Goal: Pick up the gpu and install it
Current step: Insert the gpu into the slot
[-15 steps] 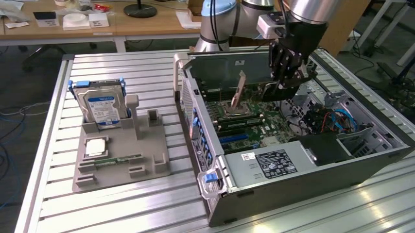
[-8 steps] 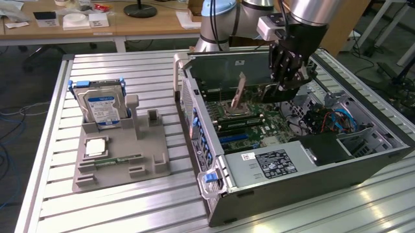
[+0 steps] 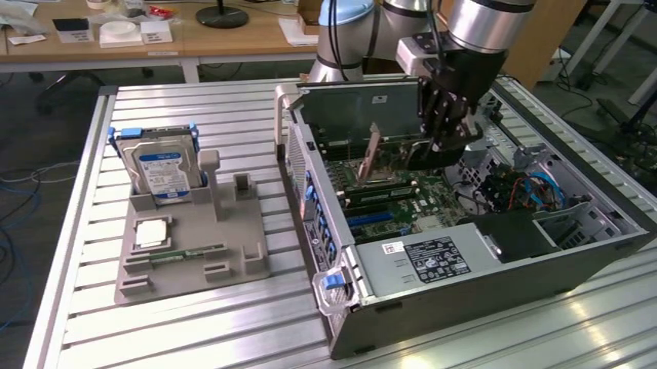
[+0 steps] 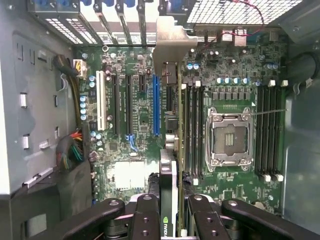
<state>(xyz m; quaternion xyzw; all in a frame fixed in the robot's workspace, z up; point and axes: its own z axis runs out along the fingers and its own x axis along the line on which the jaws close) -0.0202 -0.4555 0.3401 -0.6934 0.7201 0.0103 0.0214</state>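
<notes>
— Jaws, state?
— I log them clamped on the gpu.
— Gpu position?
— On edge inside the case, above the motherboard, near the blue slot; bracket toward the case's rear.

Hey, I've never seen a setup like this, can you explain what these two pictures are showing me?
It is a robot arm working on an open computer case lying on a slatted metal table. One picture comes from a camera standing off the arm; the other looks down from the arm's wrist. The tool is shut on the gpu, a thin card, held on edge over the green motherboard. On the exterior view's left, a grey holder carries a hard drive and a memory stick.
</notes>
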